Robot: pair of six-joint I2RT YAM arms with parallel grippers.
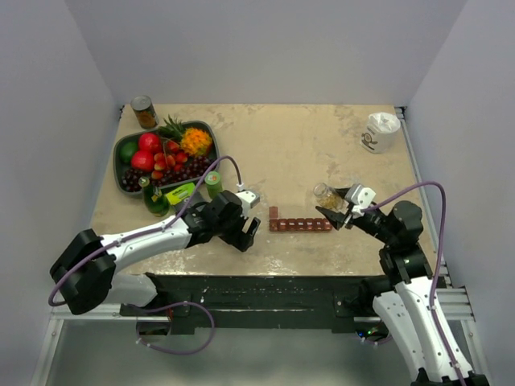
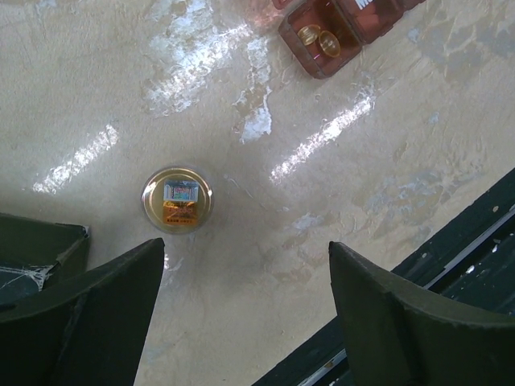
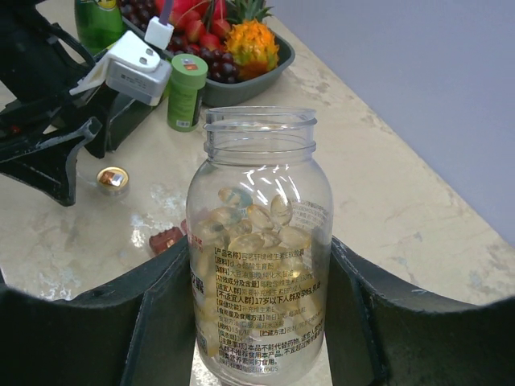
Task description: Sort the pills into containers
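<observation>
The containers (image 1: 299,224) are a dark red strip lying at the table's middle front. In the left wrist view its end compartment (image 2: 294,42) stands open with two amber pills (image 2: 319,39) inside. My left gripper (image 1: 245,229) hovers just left of the strip, open and holding nothing (image 2: 245,269). A round gold bottle cap (image 2: 177,199) lies on the table beyond its left finger. My right gripper (image 1: 338,213) is shut on a clear, uncapped pill bottle (image 3: 257,241) with several pills (image 3: 261,221) in it, at the strip's right end (image 3: 167,239).
A grey fruit bowl (image 1: 121,178) sits at the back left, with a tin can (image 1: 144,112) behind it. Two green bottles (image 1: 155,201) (image 1: 213,183) stand in front of the bowl. A white cup (image 1: 380,131) is at the back right. The table's front edge (image 2: 451,241) lies close to my left gripper.
</observation>
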